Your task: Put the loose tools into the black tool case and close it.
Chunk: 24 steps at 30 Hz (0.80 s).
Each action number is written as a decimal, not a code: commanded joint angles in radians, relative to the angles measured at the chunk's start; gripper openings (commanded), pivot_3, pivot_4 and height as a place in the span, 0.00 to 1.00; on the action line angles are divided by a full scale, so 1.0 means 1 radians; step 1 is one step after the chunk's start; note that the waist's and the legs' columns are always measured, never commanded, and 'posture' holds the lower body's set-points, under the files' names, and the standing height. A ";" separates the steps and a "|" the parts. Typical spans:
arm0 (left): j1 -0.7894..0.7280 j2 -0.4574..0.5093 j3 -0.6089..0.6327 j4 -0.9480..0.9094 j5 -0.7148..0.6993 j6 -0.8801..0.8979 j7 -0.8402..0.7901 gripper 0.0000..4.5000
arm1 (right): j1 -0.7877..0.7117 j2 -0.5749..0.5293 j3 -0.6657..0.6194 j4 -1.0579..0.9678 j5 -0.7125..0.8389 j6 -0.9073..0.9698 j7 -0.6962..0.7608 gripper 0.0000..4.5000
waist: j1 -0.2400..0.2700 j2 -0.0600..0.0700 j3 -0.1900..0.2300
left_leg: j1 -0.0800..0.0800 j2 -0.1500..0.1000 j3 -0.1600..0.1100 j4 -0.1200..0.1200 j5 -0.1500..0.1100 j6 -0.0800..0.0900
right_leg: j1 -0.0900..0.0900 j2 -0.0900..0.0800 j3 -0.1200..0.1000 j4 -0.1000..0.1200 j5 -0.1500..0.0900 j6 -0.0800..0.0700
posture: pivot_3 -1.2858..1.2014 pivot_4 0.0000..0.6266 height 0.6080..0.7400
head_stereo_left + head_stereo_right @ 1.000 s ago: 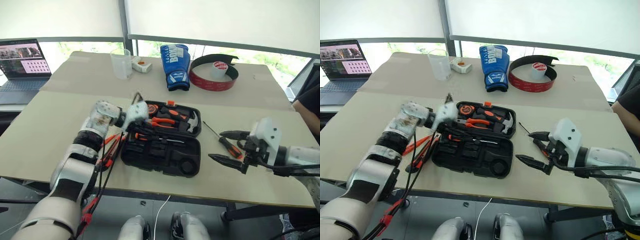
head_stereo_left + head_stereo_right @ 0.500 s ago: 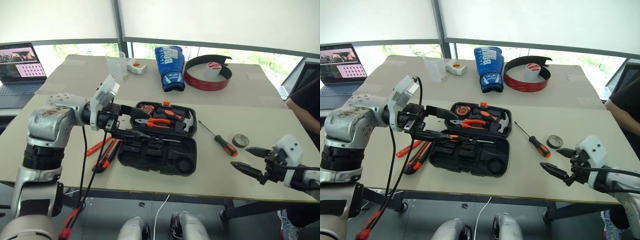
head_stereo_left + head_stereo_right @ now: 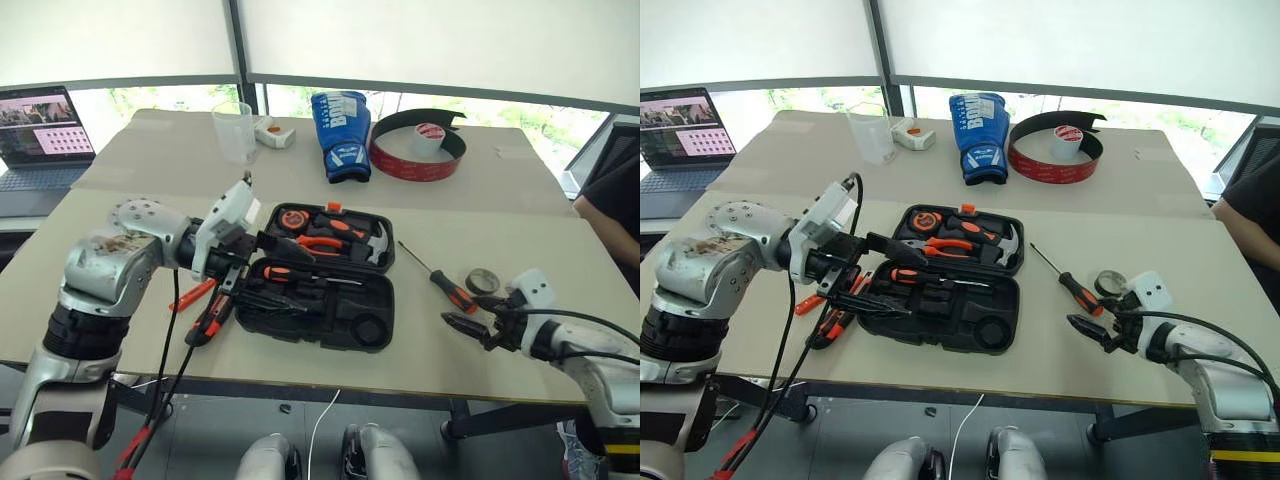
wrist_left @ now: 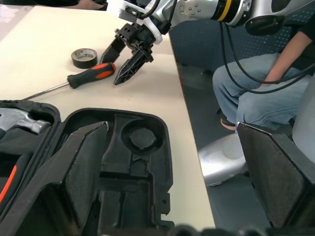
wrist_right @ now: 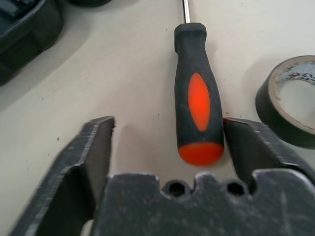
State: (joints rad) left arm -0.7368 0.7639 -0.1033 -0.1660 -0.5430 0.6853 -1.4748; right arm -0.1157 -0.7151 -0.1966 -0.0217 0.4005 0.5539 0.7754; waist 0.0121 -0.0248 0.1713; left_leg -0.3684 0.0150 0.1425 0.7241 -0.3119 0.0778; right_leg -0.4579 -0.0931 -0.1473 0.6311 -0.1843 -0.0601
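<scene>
The black tool case (image 3: 372,336) lies open at the table's middle, with a hammer and pliers in its far half. My left gripper (image 3: 283,275) hangs open over the case's left side, nothing between its fingers (image 4: 83,167). A thin orange screwdriver (image 3: 190,295) and the utility knife (image 3: 210,320) lie left of the case. A black-and-orange screwdriver (image 3: 452,292) lies right of it, beside a dark tape roll (image 3: 482,281). My right gripper (image 5: 165,128) is open astride that screwdriver's handle end (image 5: 194,113), one finger close to it and a gap at the other.
A laptop (image 3: 45,115), a clear cup (image 3: 232,132), a blue boxing glove (image 3: 342,135) and a red-and-black curved band (image 3: 415,165) stand along the far side. A seated person (image 4: 256,93) is just past the table's right edge.
My left gripper has drawn back over the case and opened. My right gripper came down beside the loose screwdriver, moved onto its handle, and its fingers have narrowed.
</scene>
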 commanded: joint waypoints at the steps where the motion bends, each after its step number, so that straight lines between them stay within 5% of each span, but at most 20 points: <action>1: 0.005 0.014 -0.004 -0.033 -0.005 -0.016 0.009 1.00 | -0.021 0.013 0.004 0.015 -0.020 -0.054 -0.002 0.52 | 0.000 0.000 0.000 | 0.000 0.000 0.000 0.000 0.000 0.000 | 0.000 0.000 0.000 0.000 0.000 0.000 | 0.52 0.24 0.90; 5: 0.021 0.033 -0.003 -0.034 -0.010 -0.016 0.003 1.00 | -0.025 0.030 -0.022 0.001 -0.029 -0.096 -0.023 0.22 | -0.002 0.000 0.000 | 0.000 0.000 0.000 0.000 0.000 0.000 | 0.000 0.000 0.000 0.000 0.000 0.000 | 0.52 0.24 0.90; 12: 0.181 0.209 0.094 -0.053 -0.032 -0.011 -0.026 1.00 | -0.156 -0.069 -0.085 -0.246 0.154 0.073 0.037 0.22 | -0.020 0.011 0.006 | 0.000 0.000 0.001 -0.002 0.001 -0.002 | -0.003 0.000 0.002 0.001 0.000 0.000 | 0.52 0.24 0.90; 24: 0.536 0.300 0.376 -0.206 -0.106 0.059 0.125 1.00 | -0.528 -0.040 0.443 -0.205 -0.021 0.011 0.298 0.22 | -0.009 0.011 0.006 | 0.001 0.000 0.000 -0.009 0.003 -0.005 | -0.003 0.000 0.000 -0.002 -0.001 -0.002 | 0.52 0.24 0.90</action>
State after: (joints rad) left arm -0.2049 1.0465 0.2298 -0.3447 -0.6311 0.7421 -1.3703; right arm -0.6155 -0.7599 0.2104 -0.2293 0.4157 0.6110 1.0357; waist 0.0027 -0.0140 0.1772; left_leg -0.3677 0.0148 0.1428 0.7149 -0.3090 0.0730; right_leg -0.4613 -0.0930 -0.1472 0.6295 -0.1858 -0.0625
